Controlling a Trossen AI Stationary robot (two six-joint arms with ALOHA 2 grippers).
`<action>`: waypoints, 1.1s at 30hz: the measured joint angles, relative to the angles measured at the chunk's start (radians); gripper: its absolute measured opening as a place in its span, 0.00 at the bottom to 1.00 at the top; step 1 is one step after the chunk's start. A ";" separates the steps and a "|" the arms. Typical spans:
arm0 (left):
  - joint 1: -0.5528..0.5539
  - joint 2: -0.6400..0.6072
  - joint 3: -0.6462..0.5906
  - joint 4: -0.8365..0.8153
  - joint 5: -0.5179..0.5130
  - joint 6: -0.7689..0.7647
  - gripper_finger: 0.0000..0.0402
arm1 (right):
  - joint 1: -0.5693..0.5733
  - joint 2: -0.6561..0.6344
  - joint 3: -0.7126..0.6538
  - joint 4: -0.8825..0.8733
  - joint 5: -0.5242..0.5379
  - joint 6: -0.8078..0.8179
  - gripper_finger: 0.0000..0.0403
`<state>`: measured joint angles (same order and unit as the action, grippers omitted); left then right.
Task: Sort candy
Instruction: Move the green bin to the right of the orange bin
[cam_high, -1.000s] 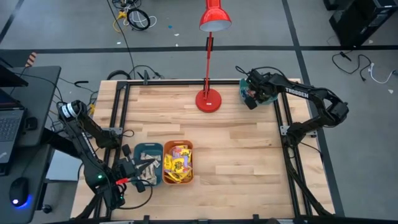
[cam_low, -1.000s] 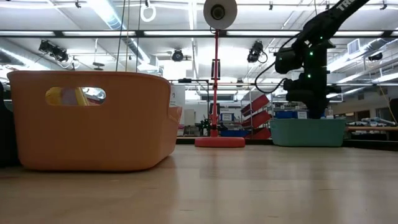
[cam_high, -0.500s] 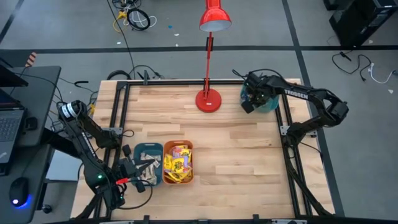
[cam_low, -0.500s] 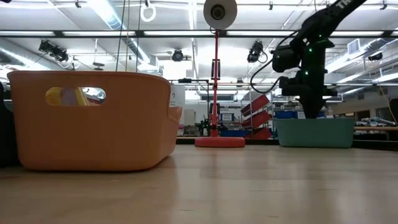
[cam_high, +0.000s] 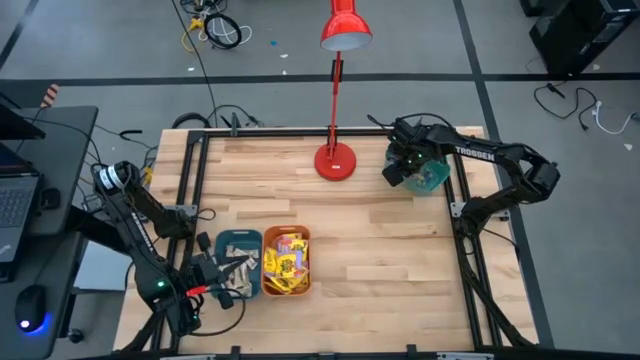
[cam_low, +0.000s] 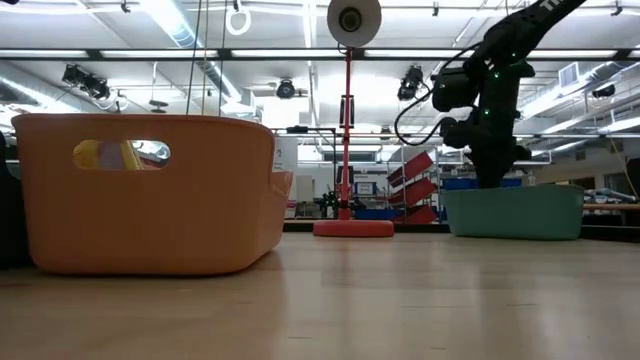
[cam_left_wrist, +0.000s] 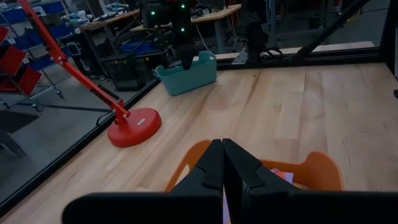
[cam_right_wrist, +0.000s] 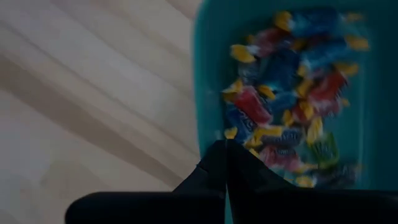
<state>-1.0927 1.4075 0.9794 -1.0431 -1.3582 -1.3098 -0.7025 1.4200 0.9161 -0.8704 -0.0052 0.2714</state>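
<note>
The red desk lamp (cam_high: 335, 158) stands at the table's far edge, and everything here is placed from it. Just to its right, the right gripper (cam_high: 395, 172) hangs over the near-left rim of a teal bin (cam_high: 430, 176), fingers clenched together and grasping nothing. The right wrist view shows that bin filled with candy (cam_right_wrist: 292, 93): small red, blue and yellow wrapped pieces, their print too blurred to read. White lettering on the right arm reads "TROSSEN" in the high view.

Well in front of the lamp, toward the table's near-left corner, 2 more bins sit side by side and touching. The orange bin (cam_high: 286, 262) holds yellow packets with dark print, wording too small to make out. The dark teal bin (cam_high: 240, 263) to its left holds pale beige bars.

The left gripper (cam_left_wrist: 224, 168) sits at that near-left corner, well away from the lamp, just left of the dark teal bin. Its fingers are pressed shut with nothing between them, pointing across the orange bin's rim toward the table's right side.
</note>
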 joint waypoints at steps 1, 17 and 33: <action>0.000 0.000 0.000 0.000 0.000 0.000 0.00 | 0.004 0.000 0.000 0.007 -0.012 0.000 0.00; 0.000 0.000 0.000 -0.004 0.000 0.000 0.00 | 0.079 0.000 0.000 0.068 -0.080 -0.002 0.00; 0.000 0.000 0.000 -0.003 0.002 -0.002 0.00 | 0.139 0.000 -0.037 0.018 -0.022 -0.011 0.00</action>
<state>-1.0927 1.4075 0.9794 -1.0462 -1.3564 -1.3121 -0.5634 1.4197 0.8794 -0.8528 -0.0269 0.2609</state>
